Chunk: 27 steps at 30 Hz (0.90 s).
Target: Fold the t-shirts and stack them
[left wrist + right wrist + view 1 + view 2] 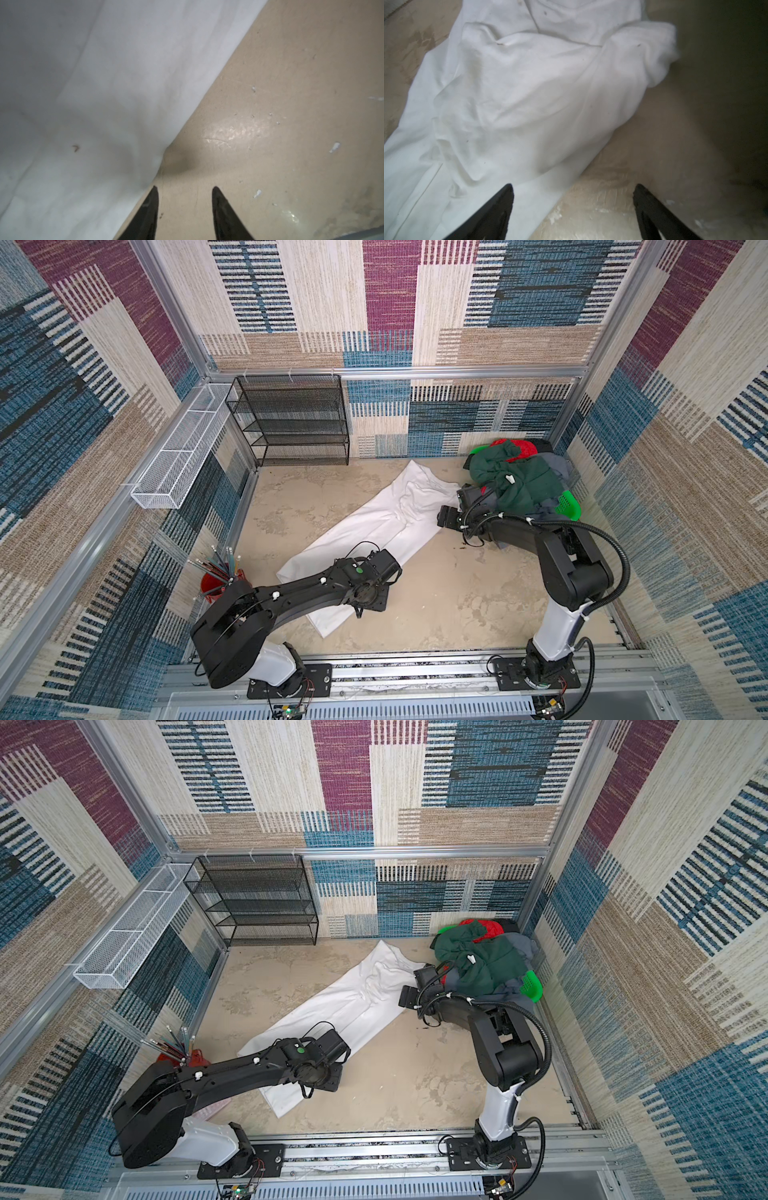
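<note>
A white t-shirt [365,526] [332,1006], folded into a long strip, lies diagonally across the table in both top views. More t-shirts [519,485] [486,965], dark green, red and grey-blue, are heaped at the back right. My left gripper [185,188] is open over bare table, just beside the strip's long edge [187,124] near its near end, with nothing between its fingers. My right gripper [574,185] [457,506] stands wide open low at the strip's far, rumpled end [529,93]. It straddles the cloth's edge without closing on it.
The heap sits in a bright green plastic basket [567,506] in the back right corner. A black mesh shelf [291,423] stands against the back wall. A white wire tray [178,456] hangs on the left wall, and a red cup of pencils [218,580] stands below it.
</note>
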Each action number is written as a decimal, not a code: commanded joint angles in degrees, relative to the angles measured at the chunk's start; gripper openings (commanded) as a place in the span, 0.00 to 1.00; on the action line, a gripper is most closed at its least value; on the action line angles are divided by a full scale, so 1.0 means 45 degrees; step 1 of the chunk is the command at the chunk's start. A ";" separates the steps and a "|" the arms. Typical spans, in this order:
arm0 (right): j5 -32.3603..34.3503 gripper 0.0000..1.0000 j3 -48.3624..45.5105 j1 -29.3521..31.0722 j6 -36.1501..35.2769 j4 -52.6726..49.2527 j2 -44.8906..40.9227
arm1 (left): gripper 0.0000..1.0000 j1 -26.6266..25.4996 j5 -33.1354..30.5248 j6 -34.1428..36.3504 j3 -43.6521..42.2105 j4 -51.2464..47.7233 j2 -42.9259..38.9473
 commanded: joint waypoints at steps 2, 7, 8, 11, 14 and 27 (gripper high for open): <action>0.1257 0.83 0.1434 -0.0029 -0.0411 -0.0629 0.1218 | 0.60 -0.0048 -0.0820 -0.0576 -0.0004 -0.1149 -0.1209; 0.1304 0.76 0.3228 -0.0174 -0.0852 -0.1000 0.2621 | 0.69 0.0222 -0.2012 -0.0612 -0.0324 -0.1826 -0.2674; 0.1305 0.74 0.3782 -0.0219 -0.0897 -0.1206 0.3047 | 0.70 0.0378 -0.2077 -0.0603 -0.0461 -0.1863 -0.2933; 0.1278 0.67 0.5464 -0.0302 -0.1009 -0.1954 0.4257 | 0.70 0.1054 -0.2060 -0.0452 -0.0799 -0.1990 -0.3524; 0.1336 0.67 0.7006 -0.0322 -0.1203 -0.2370 0.5202 | 0.70 0.1978 -0.1919 -0.0269 -0.1182 -0.1981 -0.4139; 0.0485 0.98 0.5688 -0.0342 -0.0705 -0.1779 0.2570 | 0.72 0.4771 -0.1231 0.0645 -0.2530 -0.0787 -0.4810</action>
